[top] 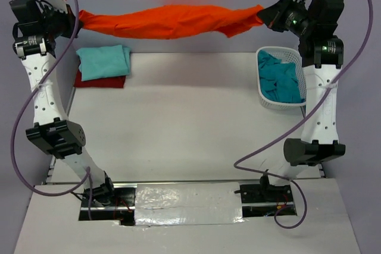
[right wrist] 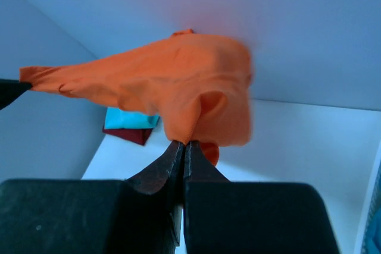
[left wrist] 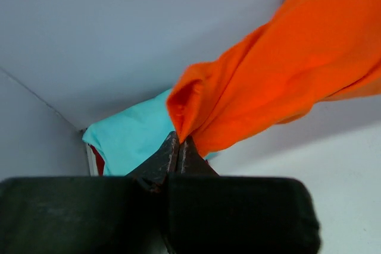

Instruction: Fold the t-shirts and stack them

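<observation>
Left gripper (left wrist: pixel 177 139) and right gripper (right wrist: pixel 183 144) are each clamped on one end of the orange t-shirt (top: pixel 169 22), soft cloth stretched as a twisted, sagging band in the air at the far edge of the matte white table (top: pixel 190 123). White plastic mesh basket (top: pixel 265 97), far right, holds the crumpled teal t-shirt (top: pixel 283 81). Far left, folded mint t-shirt (top: pixel 104 62) lies atop the dark red t-shirt (top: pixel 98 82).

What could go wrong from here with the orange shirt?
1. Left gripper and right gripper each pinch only a small bit of the orange shirt; either end may slip.
2. It hangs bunched and twisted, not spread, so it may land wrinkled.
3. Its left end hangs near the mint shirt; lowering could disturb it.
</observation>
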